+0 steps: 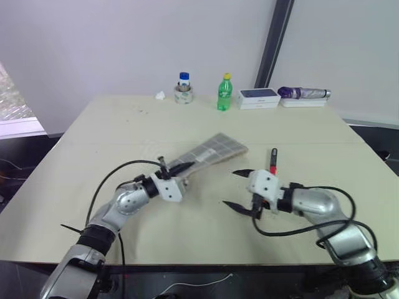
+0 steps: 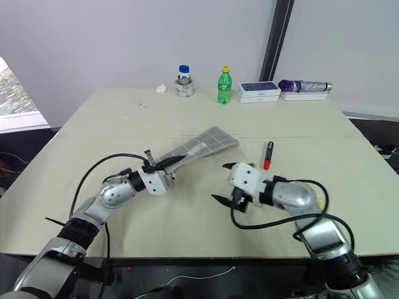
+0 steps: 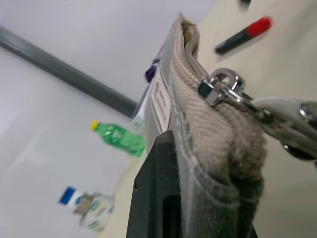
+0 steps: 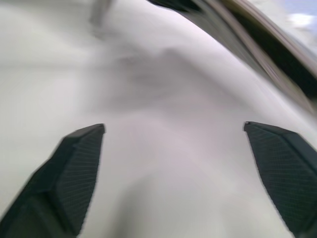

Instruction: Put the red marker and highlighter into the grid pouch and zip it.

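The left gripper (image 1: pixel 181 167) pinches the near end of the grid pouch (image 1: pixel 215 151), its black fingers clamped flat on the fabric. From that grip the pouch runs long and narrow, away from the robot and to its right, its far end in the air above the table (image 1: pixel 124 124). Up close the cloth is a woven beige-grey, with the zipper's teeth along its upper edge and a metal clasp (image 3: pixel 223 89) on a cord at the held end. The right gripper (image 1: pixel 235 188) hangs over bare tabletop with both ribbed black fingers spread wide, holding nothing. Just beyond it lies the red marker (image 1: pixel 273 161), a slim stick pointing away from the robot, flat on the table and apart from the pouch.
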Controlling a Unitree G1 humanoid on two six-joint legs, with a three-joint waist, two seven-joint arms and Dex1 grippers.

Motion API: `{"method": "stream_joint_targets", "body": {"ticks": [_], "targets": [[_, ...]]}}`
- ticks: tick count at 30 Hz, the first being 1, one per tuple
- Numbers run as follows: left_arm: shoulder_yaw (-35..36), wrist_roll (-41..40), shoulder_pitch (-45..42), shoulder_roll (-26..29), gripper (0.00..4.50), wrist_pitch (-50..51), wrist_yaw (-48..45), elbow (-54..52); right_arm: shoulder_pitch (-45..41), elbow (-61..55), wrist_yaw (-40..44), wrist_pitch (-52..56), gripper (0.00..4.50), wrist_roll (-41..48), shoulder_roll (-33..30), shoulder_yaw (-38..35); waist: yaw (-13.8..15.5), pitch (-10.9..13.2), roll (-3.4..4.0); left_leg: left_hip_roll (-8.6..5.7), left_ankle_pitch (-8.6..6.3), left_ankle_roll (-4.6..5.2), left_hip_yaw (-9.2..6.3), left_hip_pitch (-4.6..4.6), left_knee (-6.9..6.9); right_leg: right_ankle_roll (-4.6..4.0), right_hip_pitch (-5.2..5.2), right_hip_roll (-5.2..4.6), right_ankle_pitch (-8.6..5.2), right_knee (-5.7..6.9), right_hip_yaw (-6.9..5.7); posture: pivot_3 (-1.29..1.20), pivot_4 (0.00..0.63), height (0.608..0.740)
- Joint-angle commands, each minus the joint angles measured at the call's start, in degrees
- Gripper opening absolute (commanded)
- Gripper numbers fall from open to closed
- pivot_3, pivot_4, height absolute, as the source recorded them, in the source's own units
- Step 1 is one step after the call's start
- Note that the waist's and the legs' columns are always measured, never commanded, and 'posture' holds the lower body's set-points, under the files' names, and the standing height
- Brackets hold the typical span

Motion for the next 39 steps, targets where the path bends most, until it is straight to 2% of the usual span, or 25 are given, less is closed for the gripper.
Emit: {"method": "stream_joint_targets", "body": {"ticks": [1,5,9,12,16,23,28,34,39], "targets": [[0.6,-1.9,0.5,1.5,0.0,-1.6,-1.0,0.2,3.3,-2.2,-6.6,-2.2,4.47,-0.1,2.4,-5.5,0.0,0.0,0.0,0.0,0.0,0.0,0.01,0.0,0.0,0.0,0.0,-0.01,0.0,0.0,0.01,0.0,0.15,0.74],[0.8,-2.0,1.1,2.3,0.0,-2.6,-0.8,0.6,7.7,-5.3,-14.7,0.0,4.47,1.7,9.0,-9.3,0.0,0.0,0.01,0.0,0.01,-0.02,0.02,0.0,0.0,0.0,-0.02,-0.02,0.0,0.02,0.01,0.0,0.15,0.74],[0.8,-4.2,2.6,1.7,0.0,-2.4,-1.9,0.7,15.9,-9.2,-24.7,-0.7,4.47,-2.3,15.7,-10.7,0.3,0.0,0.01,0.0,0.02,-0.03,0.0,-0.01,-0.04,0.0,-0.02,-0.03,0.0,0.01,0.0,0.0,0.15,0.74],[0.1,-4.7,3.0,1.4,0.0,-2.4,-2.9,1.4,21.1,-10.3,-29.0,-2.7,4.47,-2.1,20.1,-12.1,0.2,0.0,0.01,-0.02,0.01,-0.03,0.01,-0.01,-0.02,0.01,-0.01,-0.04,0.0,0.01,0.01,0.0,0.15,0.74],[-0.1,-6.7,2.6,0.8,0.0,-1.0,-5.8,2.0,24.9,-11.5,-30.6,-3.0,4.47,-5.6,19.8,-9.8,0.0,0.0,0.02,-0.03,0.02,-0.03,0.0,0.03,-0.03,0.0,-0.01,-0.02,0.0,0.07,0.0,0.0,0.15,0.74],[-0.5,-6.0,2.2,-0.6,0.0,-1.3,-6.3,2.1,24.9,-13.2,-34.2,0.9,4.47,-8.9,20.0,-9.1,0.0,0.0,0.03,-0.02,0.02,-0.04,0.0,0.02,-0.04,0.0,-0.05,0.0,0.0,0.1,0.03,0.0,0.15,0.74],[-0.3,-7.4,1.5,-0.8,0.0,0.3,-8.4,3.7,19.9,-10.7,-30.8,7.6,4.47,-6.5,18.5,-7.0,0.0,0.0,0.03,-0.03,0.02,-0.04,0.0,0.03,-0.01,0.0,-0.03,0.01,0.0,0.13,0.02,0.0,0.15,0.74],[-0.1,-6.6,1.3,-1.3,0.0,0.2,-7.4,3.5,4.1,-1.9,-33.3,14.1,4.47,-5.5,17.6,-10.3,0.1,0.0,0.03,-0.02,0.03,-0.04,0.0,0.03,-0.01,0.0,-0.09,0.02,0.0,0.17,0.03,0.0,0.15,0.74],[-0.5,-7.6,3.2,-1.6,0.0,1.4,-9.0,0.5,-7.0,11.1,-36.7,20.9,4.47,-4.5,17.4,-13.5,0.0,0.0,0.03,-0.04,0.03,-0.04,0.02,-0.02,-0.03,0.0,-0.09,-0.01,-0.01,0.11,0.03,0.0,0.15,0.74]]}}
